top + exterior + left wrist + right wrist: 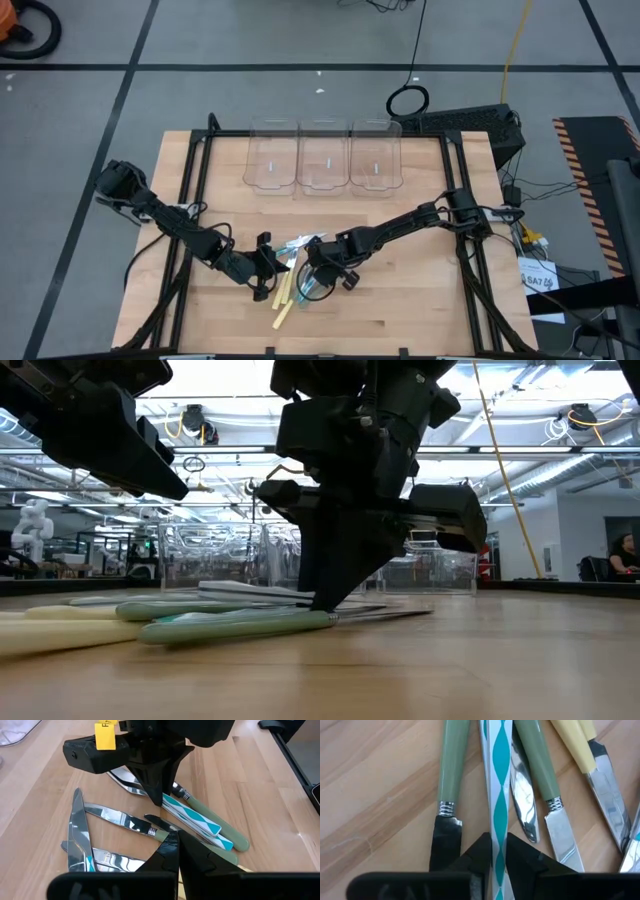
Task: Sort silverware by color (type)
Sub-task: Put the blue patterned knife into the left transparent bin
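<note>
The silverware (292, 275) lies in a loose pile on the wooden table: green-handled knives (452, 765), pale yellow handles (283, 305) and blue-and-white patterned handles (200, 820). My right gripper (315, 268) stands over the pile with its fingers pointing down, part open around a blue-patterned utensil (500, 795). My left gripper (177, 837) is shut and sits just left of the pile (266, 262); in the low view it hangs above the table. It does not touch the green knife (160, 832) under its tips. My right gripper has the blue-patterned utensil's handle (500, 837) between its two fingers (156, 795), not yet closed on it. It comes from above, pointing down, with the fingers across the handle, away from the handle's free end (217, 830). The utensil lies flat in the pile, resting on the green handles (235, 840).
Three clear plastic bins (323, 160) stand side by side toward the table's far edge. Bare wood (420, 290) lies right of and in front of the pile. Black frame rails (190, 190) run along both table sides. A person sits far off in the room (625, 555).
</note>
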You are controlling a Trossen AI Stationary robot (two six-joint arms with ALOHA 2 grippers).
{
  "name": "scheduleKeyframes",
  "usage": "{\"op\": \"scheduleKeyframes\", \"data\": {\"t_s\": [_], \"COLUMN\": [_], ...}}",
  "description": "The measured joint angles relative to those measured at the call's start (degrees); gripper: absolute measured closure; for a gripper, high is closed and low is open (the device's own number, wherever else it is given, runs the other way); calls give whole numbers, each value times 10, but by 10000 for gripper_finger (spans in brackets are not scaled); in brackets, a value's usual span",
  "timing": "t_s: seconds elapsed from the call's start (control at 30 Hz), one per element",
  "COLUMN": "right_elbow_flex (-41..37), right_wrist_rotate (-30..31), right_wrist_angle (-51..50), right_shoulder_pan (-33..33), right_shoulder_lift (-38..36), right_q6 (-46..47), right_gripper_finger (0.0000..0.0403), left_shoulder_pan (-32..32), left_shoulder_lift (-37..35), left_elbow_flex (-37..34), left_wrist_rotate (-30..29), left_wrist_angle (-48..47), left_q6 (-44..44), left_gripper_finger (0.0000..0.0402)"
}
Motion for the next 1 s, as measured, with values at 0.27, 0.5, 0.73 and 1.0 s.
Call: {"op": "scheduleKeyframes", "data": {"t_s": [0.27,0.5,0.73,1.0], "right_elbow_flex": [0,0,0,0], "right_wrist_rotate": [-2,-2,-2,-17], "right_wrist_angle": [1,0,0,-1], "right_shoulder_pan": [0,0,0,0], "right_shoulder_lift": [0,0,-1,-1], "right_q6": [11,16,15,29], "right_gripper_finger": [348,347,337,328], "left_shoulder_pan": [0,0,0,0], "left_shoulder_lift": [0,0,0,0], "left_elbow_flex": [0,0,0,0], "left_wrist_rotate": [0,-2,-31,-32], "left_wrist_angle": [0,0,0,0], "left_q6": [-1,-1,-1,-2], "left_gripper_finger": [396,396,396,396]}}
